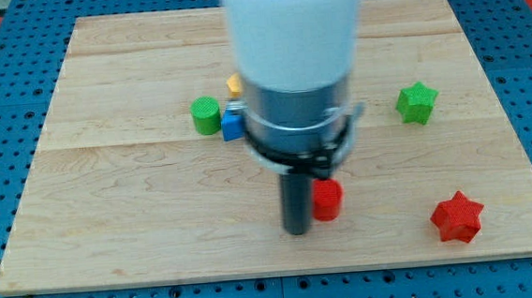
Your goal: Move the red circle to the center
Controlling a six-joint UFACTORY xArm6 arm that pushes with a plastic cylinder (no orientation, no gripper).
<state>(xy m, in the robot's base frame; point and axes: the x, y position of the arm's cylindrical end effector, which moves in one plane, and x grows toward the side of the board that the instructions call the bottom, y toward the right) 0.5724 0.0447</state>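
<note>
The red circle [327, 200] is a small red cylinder on the wooden board [118, 187], a little below and right of the board's middle. My tip [297, 229] rests on the board just left of the red circle, touching or nearly touching its left side. The rod and the wide white and grey arm body above it hide part of the board's middle.
A green cylinder [206, 115] stands at upper left of middle. A blue block [232, 124] and a yellow block [234, 84] sit next to it, partly hidden by the arm. A green star [417, 102] is at right. A red star [458, 216] is at lower right.
</note>
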